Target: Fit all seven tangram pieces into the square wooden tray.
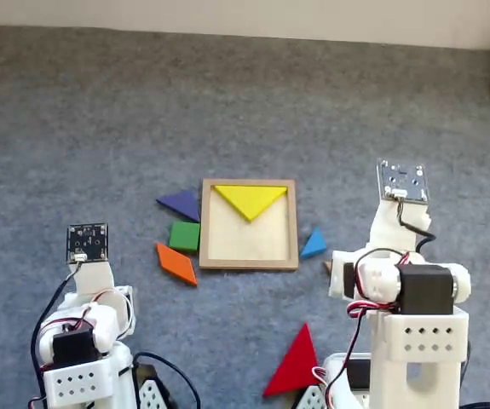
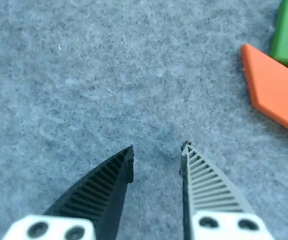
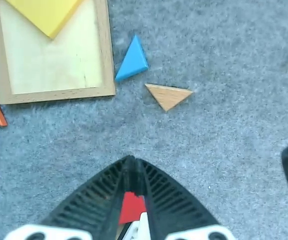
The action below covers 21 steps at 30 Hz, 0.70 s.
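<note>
Covering the whole scene is a grey, carpet-like worktop (image 1: 100, 111), with the two arms at its near edge. The right arm (image 1: 406, 290) stands folded beside the tray's right side, and the left arm (image 1: 83, 332) sits well apart from it on the other side. The left pincer (image 2: 157, 148) hangs over bare grey surface with its fingers apart and nothing between them. The right pincer (image 3: 132, 160) has its fingers pressed together at the tips, pointing toward the tray's near right corner.

The square wooden tray (image 1: 249, 265) lies flat between the arms, a little farther out. A big red triangle (image 1: 296, 366) lies on the worktop close to the right arm's base, well apart from the tray. A big yellow triangle (image 1: 249, 200) sits inside the tray against its far rim, point toward the arms; the rest of the tray floor is bare wood.

Just beside the tray's left rim lie a purple triangle (image 1: 182, 204), a green square (image 1: 185, 235) and, nearest the arms, an orange parallelogram (image 1: 176, 262). A small blue triangle (image 1: 314, 244) lies just off the right rim, and a small wood-coloured triangle (image 3: 169, 95) lies near it.
</note>
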Each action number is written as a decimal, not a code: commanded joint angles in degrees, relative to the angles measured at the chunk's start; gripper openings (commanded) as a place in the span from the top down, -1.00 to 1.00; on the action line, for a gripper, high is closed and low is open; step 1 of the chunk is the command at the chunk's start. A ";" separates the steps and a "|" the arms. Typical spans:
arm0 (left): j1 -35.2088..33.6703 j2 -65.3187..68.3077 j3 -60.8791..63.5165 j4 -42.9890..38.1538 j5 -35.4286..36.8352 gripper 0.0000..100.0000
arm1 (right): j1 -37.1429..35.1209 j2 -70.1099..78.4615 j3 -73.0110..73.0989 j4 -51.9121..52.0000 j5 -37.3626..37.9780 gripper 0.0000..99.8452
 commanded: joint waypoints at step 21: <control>-0.48 -3.03 1.10 0.70 -0.35 0.68 | -10.42 22.20 9.27 1.19 0.62 0.99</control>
